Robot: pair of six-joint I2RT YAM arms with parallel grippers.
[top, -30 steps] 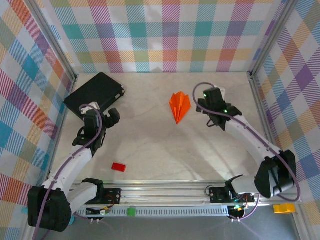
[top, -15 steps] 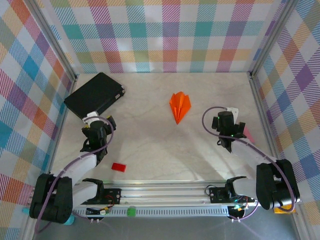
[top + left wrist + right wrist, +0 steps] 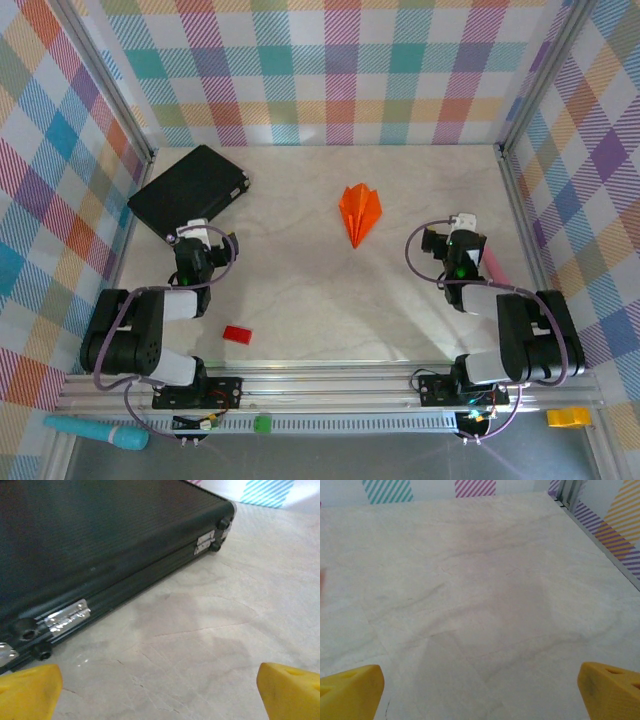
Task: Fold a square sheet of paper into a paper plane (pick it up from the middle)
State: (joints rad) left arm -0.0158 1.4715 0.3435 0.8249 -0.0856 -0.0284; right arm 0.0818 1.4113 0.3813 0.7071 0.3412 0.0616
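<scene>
The square sheet of paper is folded into a bright orange paper plane (image 3: 359,212). It lies flat on the marble table top, right of centre, with its nose pointing toward the near edge. Nothing touches it. My left gripper (image 3: 205,242) rests low at the left, just short of the black case, open with bare table between its yellow fingertips (image 3: 27,692). My right gripper (image 3: 462,240) sits low to the right of the plane, a good hand's width from it. It is open too, and its yellow fingertips (image 3: 350,692) frame bare marble.
A black flat case (image 3: 190,190) lies at the back left; its hinged edge (image 3: 125,575) is close ahead of the left fingers. A small red block (image 3: 237,335) sits near the front left. Plaid walls (image 3: 330,70) and metal rails (image 3: 520,200) bound the table.
Both arms have come down lower. The right gripper has moved away from beside the plane. The plane has not moved.
</scene>
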